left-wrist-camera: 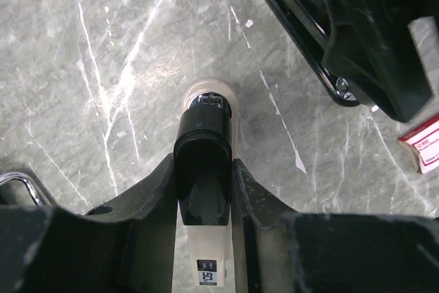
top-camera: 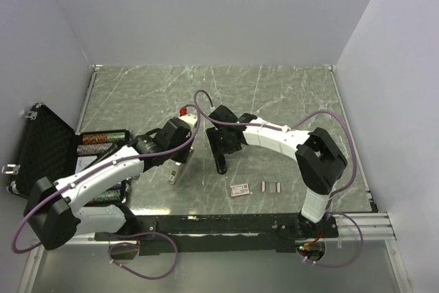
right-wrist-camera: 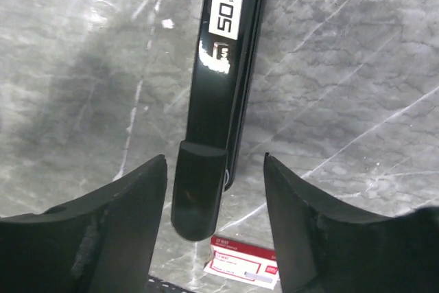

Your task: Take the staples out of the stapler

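Two short grey strips of staples (top-camera: 266, 186) are seen lying side by side on the marble-patterned table (top-camera: 288, 94). They lie near its front edge, just right of a small red-and-white box (top-camera: 240, 190). They are well apart from both grippers. What the box holds cannot be seen.

The left gripper (left-wrist-camera: 204, 164) is clamped on a beige stapler (left-wrist-camera: 206, 121) with a black top. Both sides of the stapler's body are pressed by the fingers, and its rounded beige nose points away from the wrist.

The right gripper (right-wrist-camera: 215, 161) is spread wide over a black stapler (right-wrist-camera: 221, 80), which lies on the table. The stapler's near end is framed by the two fingers, with a gap shown on each side. A white label reading "50" is carried on its top.

The two staplers are found close together at mid-table, left of the staples and farther from the front edge.

At the far left, an open black case (top-camera: 41, 149) is set beside the table, its lid lined with foam. Several dark cylinders (top-camera: 103, 138) are laid in it; what they are cannot be told.
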`<state>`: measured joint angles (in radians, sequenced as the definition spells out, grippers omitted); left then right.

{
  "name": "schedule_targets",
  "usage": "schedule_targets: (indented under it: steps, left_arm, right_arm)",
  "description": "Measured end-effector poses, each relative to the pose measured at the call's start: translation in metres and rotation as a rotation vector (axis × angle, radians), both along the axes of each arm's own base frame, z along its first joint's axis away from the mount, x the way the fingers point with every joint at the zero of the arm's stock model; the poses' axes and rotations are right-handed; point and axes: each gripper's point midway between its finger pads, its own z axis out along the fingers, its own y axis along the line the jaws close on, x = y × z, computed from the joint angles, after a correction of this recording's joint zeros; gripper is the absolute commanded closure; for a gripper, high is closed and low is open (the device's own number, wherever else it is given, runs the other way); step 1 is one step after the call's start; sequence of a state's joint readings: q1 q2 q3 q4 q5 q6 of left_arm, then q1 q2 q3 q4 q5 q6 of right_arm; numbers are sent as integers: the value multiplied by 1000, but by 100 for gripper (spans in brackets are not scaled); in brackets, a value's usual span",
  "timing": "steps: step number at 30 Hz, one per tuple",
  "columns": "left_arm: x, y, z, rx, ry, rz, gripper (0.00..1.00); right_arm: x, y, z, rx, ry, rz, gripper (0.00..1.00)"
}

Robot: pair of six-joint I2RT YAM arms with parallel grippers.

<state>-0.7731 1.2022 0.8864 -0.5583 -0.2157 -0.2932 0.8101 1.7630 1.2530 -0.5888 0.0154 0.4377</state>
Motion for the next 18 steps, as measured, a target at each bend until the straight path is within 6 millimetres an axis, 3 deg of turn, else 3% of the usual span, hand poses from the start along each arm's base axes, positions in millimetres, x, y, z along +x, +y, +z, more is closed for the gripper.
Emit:
schedule_targets:
  steps: [12,18]
  left_arm:
    - [0,8,22,-43,-74,29,99]
    - [0,11,28,-54,-97,37,99]
  right_arm:
    - [-2,-1,-7,-25,15,9,51]
    - [2,2,-12,-53,24,22,76]
